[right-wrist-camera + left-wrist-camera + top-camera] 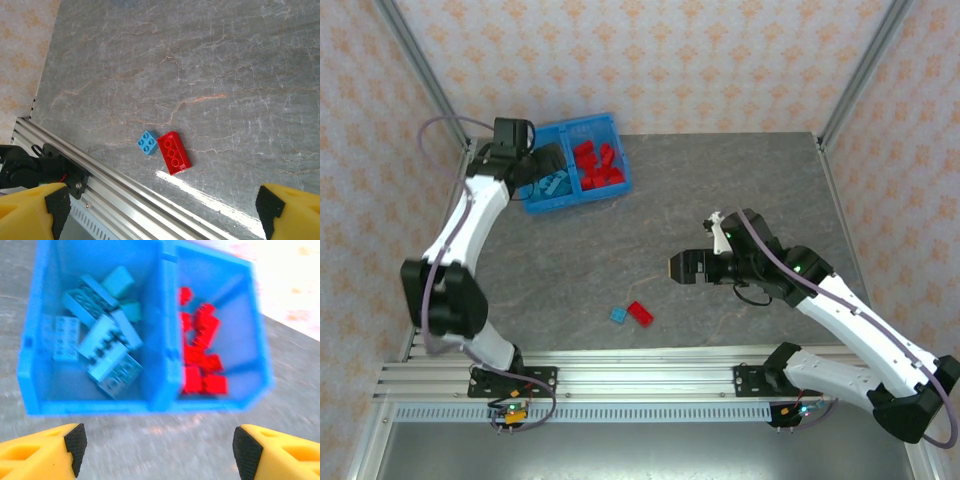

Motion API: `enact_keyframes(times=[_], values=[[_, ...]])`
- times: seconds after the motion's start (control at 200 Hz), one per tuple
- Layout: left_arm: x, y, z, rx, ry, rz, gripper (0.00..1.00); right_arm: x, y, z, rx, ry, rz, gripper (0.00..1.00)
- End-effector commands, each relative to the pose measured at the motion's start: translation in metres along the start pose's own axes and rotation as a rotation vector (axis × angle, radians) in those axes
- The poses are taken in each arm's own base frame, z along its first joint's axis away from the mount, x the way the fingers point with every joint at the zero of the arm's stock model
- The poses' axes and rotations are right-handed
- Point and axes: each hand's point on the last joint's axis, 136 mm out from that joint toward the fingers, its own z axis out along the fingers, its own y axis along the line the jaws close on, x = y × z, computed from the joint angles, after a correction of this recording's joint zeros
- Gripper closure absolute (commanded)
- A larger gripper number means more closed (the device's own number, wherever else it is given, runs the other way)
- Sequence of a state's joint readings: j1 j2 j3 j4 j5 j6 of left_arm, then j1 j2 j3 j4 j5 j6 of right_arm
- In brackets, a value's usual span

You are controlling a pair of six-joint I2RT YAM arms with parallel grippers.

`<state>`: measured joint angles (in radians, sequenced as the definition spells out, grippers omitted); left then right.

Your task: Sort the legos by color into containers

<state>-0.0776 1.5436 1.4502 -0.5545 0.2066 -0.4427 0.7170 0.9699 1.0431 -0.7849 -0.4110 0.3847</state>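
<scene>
**Right wrist view, nearest the lens:** two yellow fingers with black pads (55,207), set wide apart with nothing between them. The right gripper (164,212) is fully spread and empty.

**Unsorted pieces:** a red oblong studded plastic brick (174,152) and a small light-blue square studded plastic brick (147,142). Both lie flat, the blue one studs up and the red one upside down, on the grey marbled table top (225,75). The blue one sits against the red one's left flank, touching or very nearly so. Both are near the aluminium rail (125,195) at the table's near edge.

**Key relation:** seen from above, the pair lies ahead of the right gripper and off toward the near rail, between the two arm bases. In the wrist view the red brick's long axis runs on a slant, steeper than the line joining the fingers. My judgement is that a small wrist twist would square the jaws across its narrow width.

**Farther out:** the translucent blue rectangular plastic bin (542,207) stands at the far left. Its left compartment holds light-blue bricks (102,342) and its right compartment holds red bricks (200,357). The left gripper (157,447) hangs over the bin's left compartment, fingers apart, holding nothing. It is well apart from the loose pair, so the right arm looks the nearer one.
</scene>
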Motion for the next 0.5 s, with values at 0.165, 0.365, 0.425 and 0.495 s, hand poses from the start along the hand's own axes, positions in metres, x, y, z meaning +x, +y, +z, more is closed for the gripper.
enact_keyframes(times=[0.165,0.365,0.425,0.495], values=[[0.182,-0.049,-0.066,0.255,0.253,0.432,0.25,-0.017,-0.003,0.012,0.035,-0.043,-0.033,0.03],[0.304,-0.026,-0.076,0.271,0.508,0.448,0.31,-0.016,-0.005,0.020,0.048,-0.020,-0.028,0.02],[0.324,-0.020,-0.080,0.243,0.541,0.505,0.25,-0.016,-0.007,0.019,0.054,-0.021,-0.025,0.02],[0.337,-0.013,-0.079,0.210,0.560,0.549,0.20,-0.015,-0.007,0.020,0.052,-0.028,-0.020,0.02]])
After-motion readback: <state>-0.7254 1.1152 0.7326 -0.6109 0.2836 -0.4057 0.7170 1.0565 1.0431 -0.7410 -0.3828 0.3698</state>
